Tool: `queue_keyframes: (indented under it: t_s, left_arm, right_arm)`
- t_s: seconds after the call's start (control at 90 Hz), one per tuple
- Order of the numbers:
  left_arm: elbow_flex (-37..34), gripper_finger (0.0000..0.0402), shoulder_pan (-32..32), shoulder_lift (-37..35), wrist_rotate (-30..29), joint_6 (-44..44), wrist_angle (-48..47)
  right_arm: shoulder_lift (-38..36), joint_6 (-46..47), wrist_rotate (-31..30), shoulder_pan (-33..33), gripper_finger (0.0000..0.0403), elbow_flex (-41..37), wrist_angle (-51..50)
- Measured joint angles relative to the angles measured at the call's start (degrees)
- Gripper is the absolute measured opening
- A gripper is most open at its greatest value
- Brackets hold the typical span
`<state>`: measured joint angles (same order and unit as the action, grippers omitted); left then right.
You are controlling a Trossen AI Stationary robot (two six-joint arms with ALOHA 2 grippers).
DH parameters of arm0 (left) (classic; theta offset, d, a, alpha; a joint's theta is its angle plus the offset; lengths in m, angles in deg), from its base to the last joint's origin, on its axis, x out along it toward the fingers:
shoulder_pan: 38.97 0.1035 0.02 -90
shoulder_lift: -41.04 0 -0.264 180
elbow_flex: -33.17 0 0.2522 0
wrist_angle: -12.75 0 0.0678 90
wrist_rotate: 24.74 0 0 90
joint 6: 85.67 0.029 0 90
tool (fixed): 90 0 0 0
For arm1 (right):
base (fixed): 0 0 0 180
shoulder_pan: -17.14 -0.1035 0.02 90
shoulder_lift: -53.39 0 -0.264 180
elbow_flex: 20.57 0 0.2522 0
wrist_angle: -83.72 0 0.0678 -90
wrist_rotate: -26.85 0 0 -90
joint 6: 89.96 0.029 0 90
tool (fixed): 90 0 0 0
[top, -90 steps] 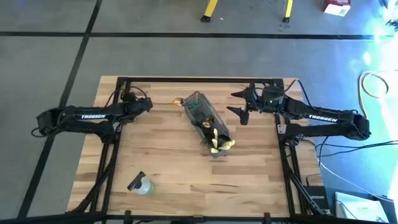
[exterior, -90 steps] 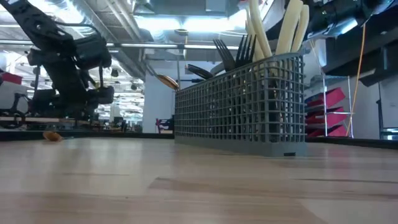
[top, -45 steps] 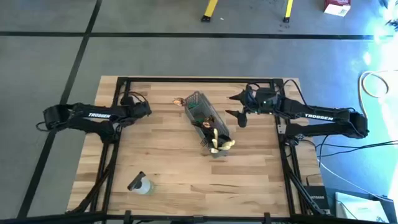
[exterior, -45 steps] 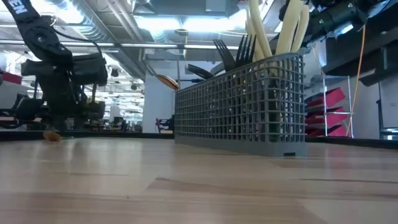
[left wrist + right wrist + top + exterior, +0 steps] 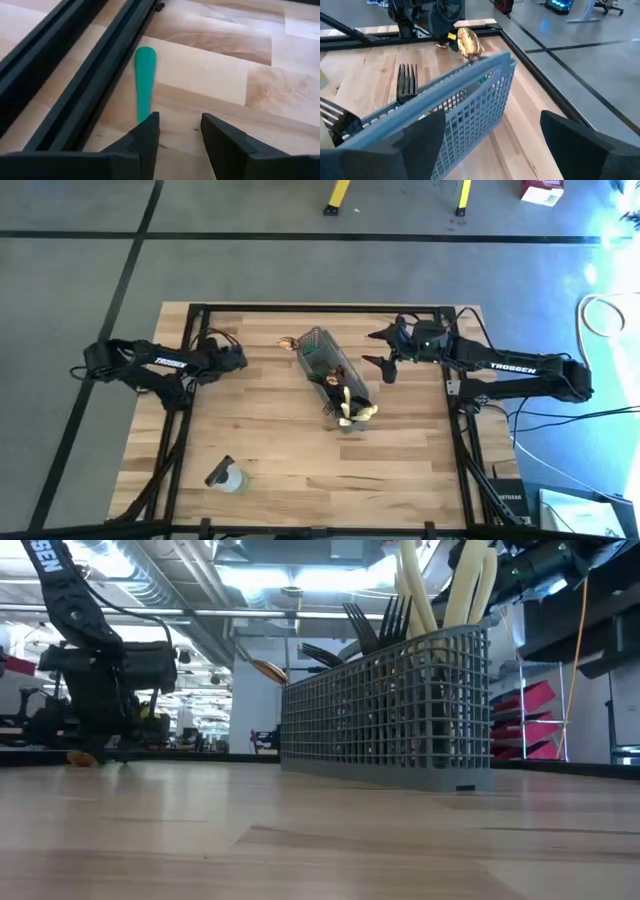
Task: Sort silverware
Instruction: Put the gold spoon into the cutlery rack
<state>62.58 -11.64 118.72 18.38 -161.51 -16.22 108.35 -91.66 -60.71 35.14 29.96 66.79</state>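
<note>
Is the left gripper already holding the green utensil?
No, the left gripper is open, and the green utensil lies on the table beyond its fingers.

Grey concrete floor [image 5: 300,270] with black tape lines [image 5: 130,255], bright ceiling lights [image 5: 270,575], red shelving [image 5: 535,725]

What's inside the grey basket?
The grey basket holds standing utensils: pale tan handles, black forks and a gold spoon. Something green peeks through the mesh. Their lower ends are hidden behind it.
</note>
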Motion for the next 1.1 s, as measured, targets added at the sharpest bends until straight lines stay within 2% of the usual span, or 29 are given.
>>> queue_keyframes:
  t_s: [0.189, 0.389, 0.489, 0.567, 0.722, 0.911, 1.1]
  left_arm:
    - [0.05, 0.0100, -0.40, 0.42, 0.79, -0.47, 0.28]
    - [0.05, 0.0034, -0.46, 0.42, 1.26, -0.14, 1.33]
    - [-0.09, 0.0006, -0.73, 0.42, 1.31, 2.83, 3.24]
    - [-0.21, 0.0002, -1.10, 0.45, 1.10, 6.14, 4.84]
    - [-0.23, 0.0000, -3.56, 0.53, 0.72, 5.89, 5.13]
    - [-0.28, 0.0000, -8.68, 0.55, 0.85, 3.97, 6.78]
    - [-0.32, 0.0000, -15.09, 0.47, 1.56, -1.78, 11.04]
  right_arm:
    - [0.00, 2.11, 0.06, 0.00, 0.0310, 0.09, 0.27]
    - [-0.01, 2.67, 0.09, 0.00, 0.0310, 0.09, 0.07]
    - [-0.02, 2.88, 0.09, 0.00, 0.0310, 0.09, 0.05]
    - [-0.02, 2.90, 0.18, -0.04, 0.0310, 0.09, 0.04]
    - [-0.13, 3.19, 2.05, -0.04, 0.0310, 0.09, 0.00]
    - [-1.56, 4.77, 4.23, -0.04, 0.0310, 0.09, -0.05]
    - [-4.34, 6.64, 6.30, -0.04, 0.0310, 0.09, -0.03]
